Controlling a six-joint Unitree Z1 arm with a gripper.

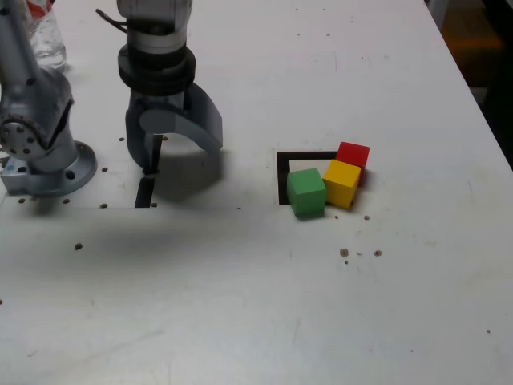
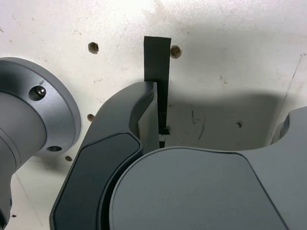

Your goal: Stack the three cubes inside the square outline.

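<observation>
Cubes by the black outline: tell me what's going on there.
The arm is handling nothing now: its gripper hangs open and empty over the black strips, away from the cubes. Green, yellow and red sit side by side along the outline's edge, none stacked yet.

Exterior view: camera set above the counter, off the arm, looking obliquely down across it; farther back of the two, taking in the arm base and the cubes. Wrist view: mounted on the arm, facing down at the counter, close in, fingers filling the foreground. Shared by both: arm base, fingers, black strips, surrounding counter.
</observation>
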